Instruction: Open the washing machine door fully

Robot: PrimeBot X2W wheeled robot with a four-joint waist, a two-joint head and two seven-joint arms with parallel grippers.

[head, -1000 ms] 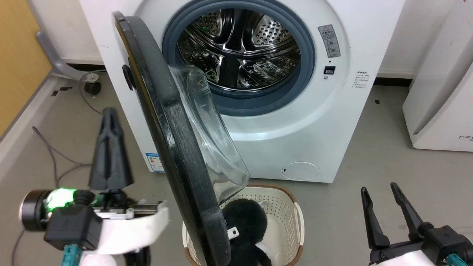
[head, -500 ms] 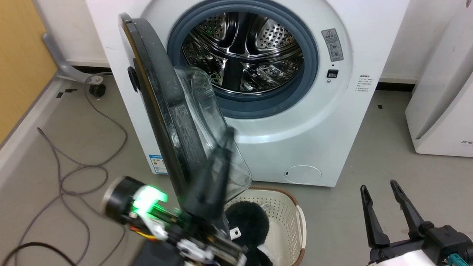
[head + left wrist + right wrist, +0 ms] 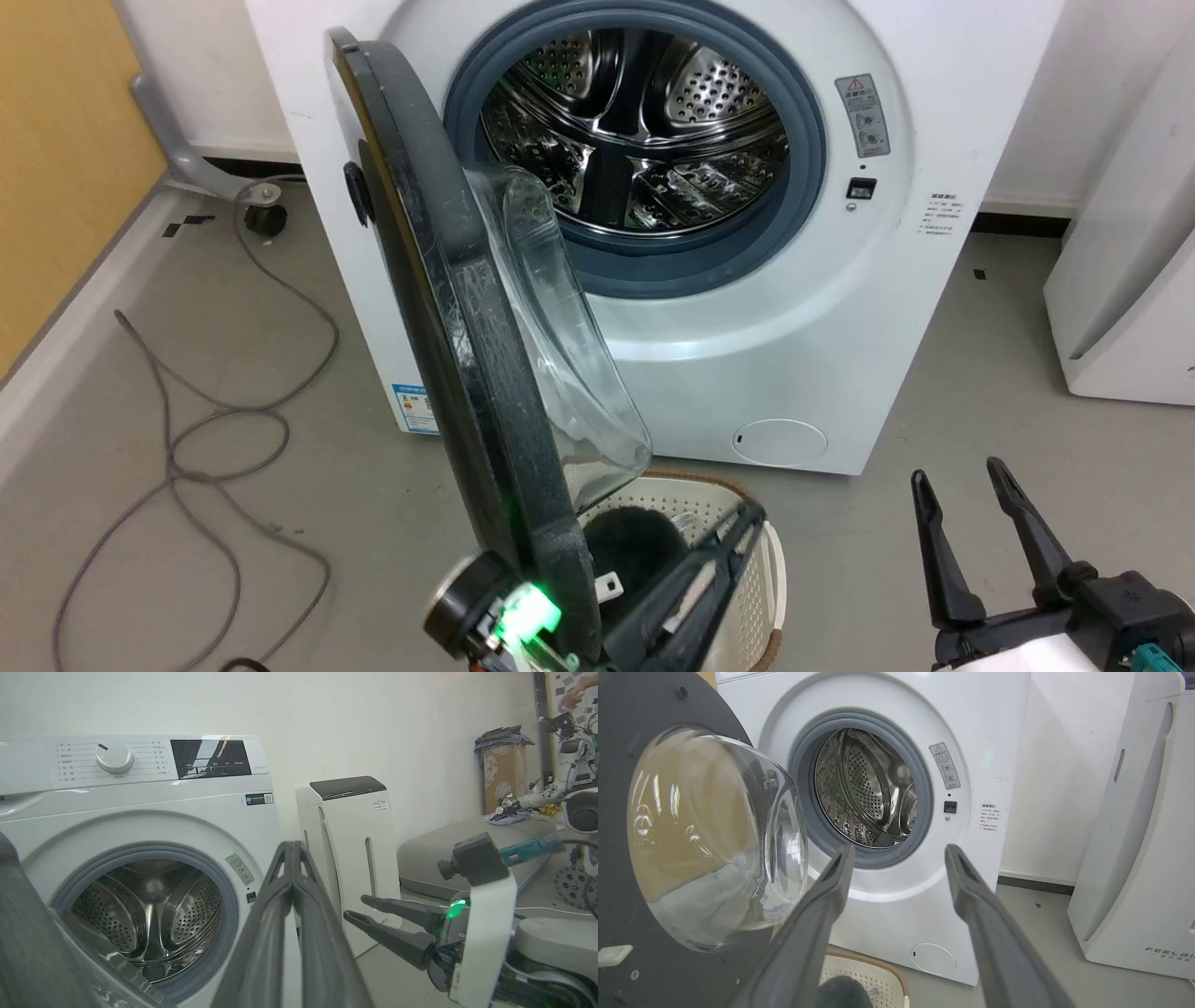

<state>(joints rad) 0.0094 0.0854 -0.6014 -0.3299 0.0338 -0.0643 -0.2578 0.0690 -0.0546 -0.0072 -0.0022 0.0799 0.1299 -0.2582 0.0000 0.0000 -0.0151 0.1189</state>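
The white washing machine [image 3: 794, 327] faces me with its steel drum [image 3: 644, 140] exposed. The washing machine door [image 3: 467, 308] stands swung out on its left hinge, edge-on to me, black rim toward me and clear glass bowl [image 3: 569, 392] bulging right. My left gripper [image 3: 747, 518] is shut and empty. It sits low at the door's bottom edge on the glass side, over a basket; whether it touches the door I cannot tell. Its fingers [image 3: 293, 858] are pressed together in the left wrist view. My right gripper [image 3: 957, 474] hangs open at the lower right, well clear of the door [image 3: 626, 788].
A white perforated basket [image 3: 695, 481] with a dark fluffy item [image 3: 635, 546] sits on the floor under the door. A white FEELBIR appliance [image 3: 1134, 858] stands to the right of the machine. Grey cables [image 3: 215, 420] loop on the floor to the left, near a yellow panel [image 3: 56, 140].
My left gripper swept from the outer left side of the door, past its lower edge, to the glass side above the basket. The head camera shifted slightly. The door's angle looks unchanged.
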